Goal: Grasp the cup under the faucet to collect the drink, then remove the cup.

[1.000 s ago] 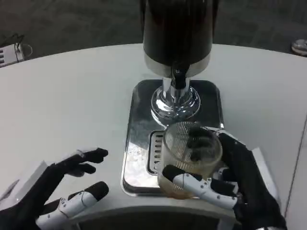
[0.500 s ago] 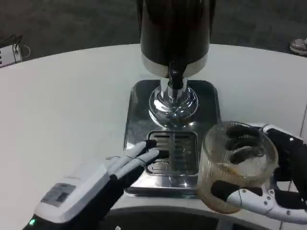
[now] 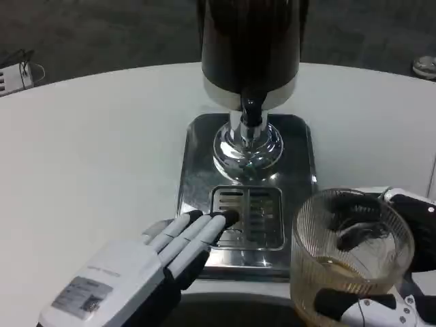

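A clear ribbed cup [image 3: 347, 262] with a little amber drink at its bottom is held in my right hand [image 3: 402, 272] at the lower right, off the drip tray. The dark drink dispenser [image 3: 251, 48] stands at the top centre, its faucet [image 3: 251, 112] above the chrome base. My left hand [image 3: 146, 262] lies at the lower left with fingers stretched out together, their dark tips hovering above the front left of the drip grate [image 3: 248, 218]. It holds nothing.
The shiny metal drip tray [image 3: 197, 177] sits on the white round table [image 3: 88, 150]. A white power strip [image 3: 13, 75] lies on the floor at the far left. The table's front edge runs just below the tray.
The right hand carried the cup off the grate to the lower right. The left hand swung in from the lower left until its fingertips were above the grate.
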Controlling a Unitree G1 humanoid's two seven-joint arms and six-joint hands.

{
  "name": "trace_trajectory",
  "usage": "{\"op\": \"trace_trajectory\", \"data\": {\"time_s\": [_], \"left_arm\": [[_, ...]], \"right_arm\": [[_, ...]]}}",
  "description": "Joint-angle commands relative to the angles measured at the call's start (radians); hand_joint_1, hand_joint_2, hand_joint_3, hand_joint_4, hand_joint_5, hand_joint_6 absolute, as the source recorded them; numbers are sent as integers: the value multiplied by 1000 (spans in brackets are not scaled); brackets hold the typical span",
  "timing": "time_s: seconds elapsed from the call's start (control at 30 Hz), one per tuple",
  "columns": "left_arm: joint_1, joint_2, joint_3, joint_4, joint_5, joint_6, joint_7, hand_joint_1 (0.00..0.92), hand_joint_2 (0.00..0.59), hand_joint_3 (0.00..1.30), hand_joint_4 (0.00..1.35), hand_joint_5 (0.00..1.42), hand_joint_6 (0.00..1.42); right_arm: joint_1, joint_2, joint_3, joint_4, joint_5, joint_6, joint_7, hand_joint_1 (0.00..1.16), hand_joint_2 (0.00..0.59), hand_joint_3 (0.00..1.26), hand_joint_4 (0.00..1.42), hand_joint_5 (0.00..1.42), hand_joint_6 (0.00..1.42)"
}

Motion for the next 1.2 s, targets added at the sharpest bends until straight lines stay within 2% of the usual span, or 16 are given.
{"op": "trace_trajectory", "data": {"time_s": [0.03,0.5,1.2], "left_arm": [[47,-11,25,-42,12,13,-10,0,59,0,0,0,29],[82,-15,50,-78,-6,22,-32,0,64,0,0,0,12],[70,-6,62,-58,-29,17,-55,0,66,0,0,0,10]], "right_arm": [[35,0,-11,-48,21,-45,10,925,239,1131,1308,1424,1424],[96,21,7,-51,2,-118,-6,924,239,1131,1308,1424,1424],[99,34,27,-51,-29,-121,-12,906,244,1131,1308,1424,1424]]}}
